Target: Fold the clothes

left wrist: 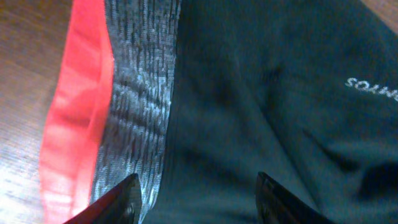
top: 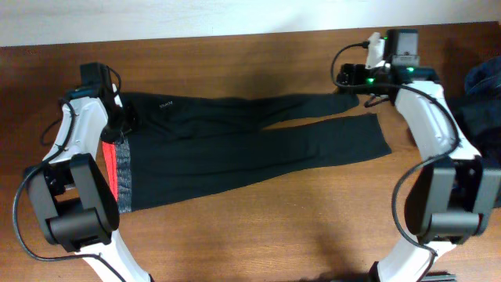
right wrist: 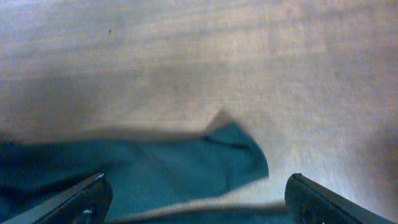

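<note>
The clothes, a pair of long black pants (top: 250,137), lie flat across the wooden table. Their grey waistband (top: 125,176) with its red inner edge (top: 110,168) is at the left, and both legs run to the right. My left gripper (top: 123,121) hovers over the top of the waist, open. In the left wrist view its fingers (left wrist: 127,196) straddle the grey band (left wrist: 134,118) and black fabric (left wrist: 249,112) with nothing between them. My right gripper (top: 356,81) is open above the upper leg's end. The right wrist view shows that cuff (right wrist: 211,162) between the wide-spread fingers (right wrist: 311,196), not gripped.
A heap of dark and blue denim garments (top: 481,94) lies at the table's right edge, beside my right arm. Bare wood (top: 258,235) runs in front of the pants. The table's far edge (top: 235,35) is close behind them.
</note>
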`<move>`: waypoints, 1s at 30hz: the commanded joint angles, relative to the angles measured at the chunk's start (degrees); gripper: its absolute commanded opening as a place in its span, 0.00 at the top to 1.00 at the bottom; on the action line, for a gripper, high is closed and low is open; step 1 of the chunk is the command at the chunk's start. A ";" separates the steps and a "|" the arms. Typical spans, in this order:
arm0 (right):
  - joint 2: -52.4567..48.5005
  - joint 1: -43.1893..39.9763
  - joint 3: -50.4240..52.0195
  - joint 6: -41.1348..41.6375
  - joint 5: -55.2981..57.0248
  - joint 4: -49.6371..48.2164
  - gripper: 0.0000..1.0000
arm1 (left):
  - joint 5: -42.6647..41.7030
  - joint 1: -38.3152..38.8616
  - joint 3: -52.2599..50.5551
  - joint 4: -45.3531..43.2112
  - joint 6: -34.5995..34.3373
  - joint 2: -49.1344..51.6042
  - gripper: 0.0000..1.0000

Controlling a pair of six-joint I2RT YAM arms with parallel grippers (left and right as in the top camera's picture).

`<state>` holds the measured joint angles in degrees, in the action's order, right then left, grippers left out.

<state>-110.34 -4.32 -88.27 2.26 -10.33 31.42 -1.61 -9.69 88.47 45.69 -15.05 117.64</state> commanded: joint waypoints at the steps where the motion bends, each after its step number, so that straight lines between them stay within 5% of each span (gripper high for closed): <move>1: -0.87 1.75 -0.31 -2.97 4.15 -3.23 0.07 | -0.79 0.79 -3.10 -2.91 -0.76 0.70 0.42; 8: -3.85 3.52 -0.31 -5.46 11.19 -5.20 0.10 | -0.74 1.33 -6.29 -7.41 -0.76 0.74 0.42; 16: -8.37 3.52 -0.31 -5.46 9.86 -4.24 0.43 | -0.55 1.33 -6.32 -8.70 -0.76 0.76 0.42; 30: -12.44 3.56 -0.31 -5.46 6.91 -5.51 0.50 | 0.48 1.44 -6.32 -9.90 -0.76 3.41 0.43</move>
<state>-121.25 -0.97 -88.29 -3.05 -2.66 26.30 -1.52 -8.32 82.59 36.25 -15.27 117.91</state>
